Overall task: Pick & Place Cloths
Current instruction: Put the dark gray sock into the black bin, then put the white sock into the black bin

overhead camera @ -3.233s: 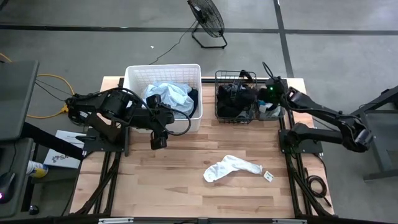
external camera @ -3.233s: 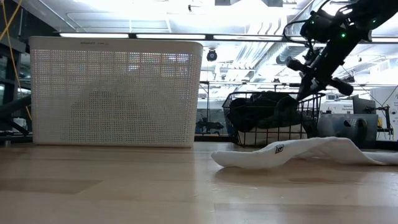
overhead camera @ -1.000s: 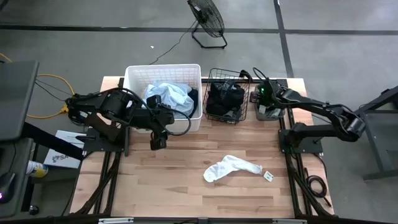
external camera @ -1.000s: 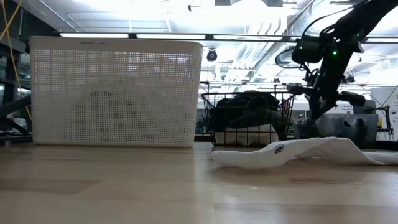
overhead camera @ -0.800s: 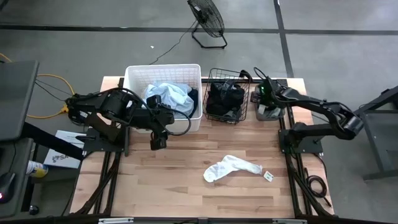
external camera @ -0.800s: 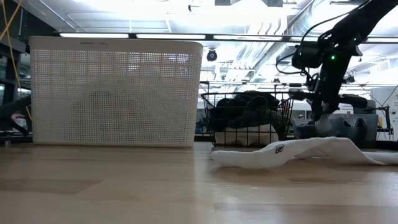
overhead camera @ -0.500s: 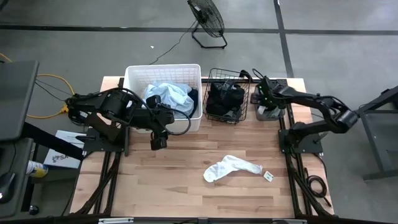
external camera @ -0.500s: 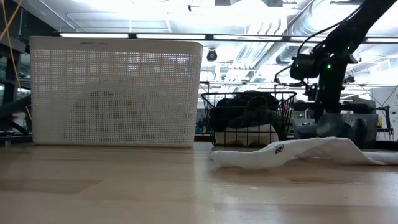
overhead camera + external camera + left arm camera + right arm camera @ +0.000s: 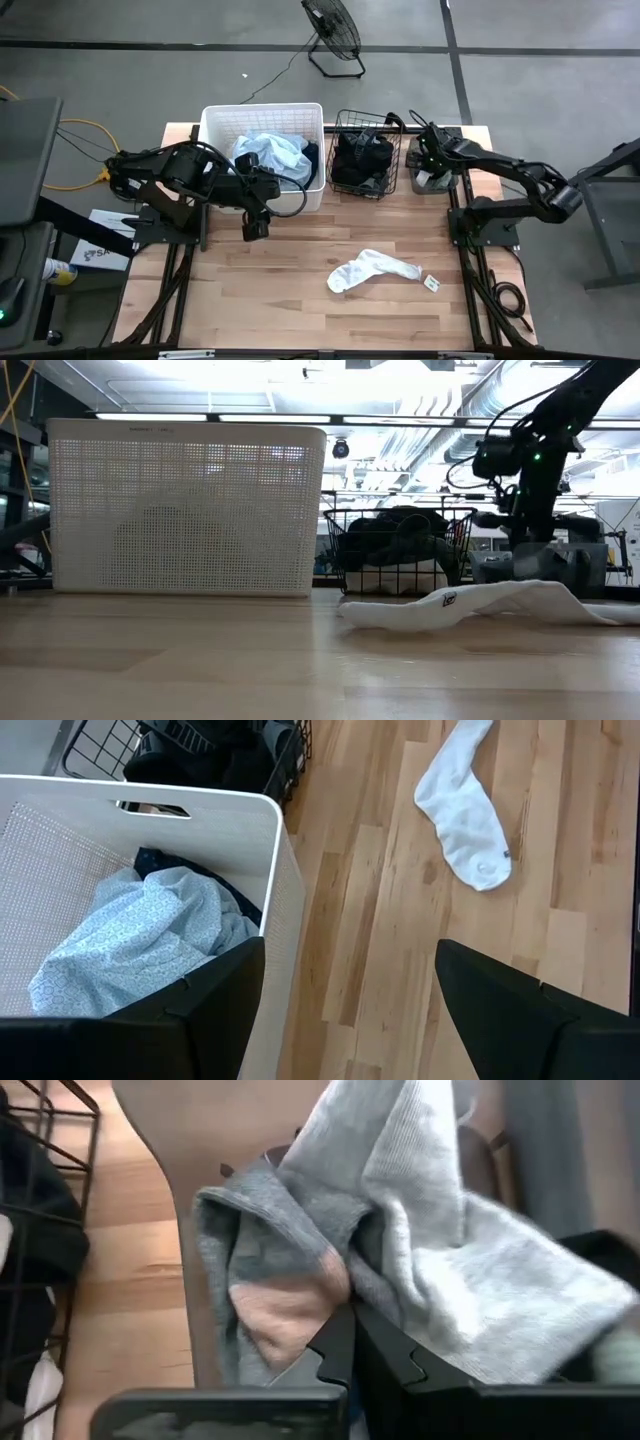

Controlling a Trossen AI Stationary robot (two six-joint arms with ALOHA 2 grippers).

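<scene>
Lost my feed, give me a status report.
Right gripper shut on grey cloth beside wire basket. Left gripper open, idle by white tub. White sock loose on table.

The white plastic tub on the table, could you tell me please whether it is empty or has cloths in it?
Not empty. The white plastic tub holds a crumpled light blue cloth with a dark cloth beside it; both views show bare tub floor too.
</scene>
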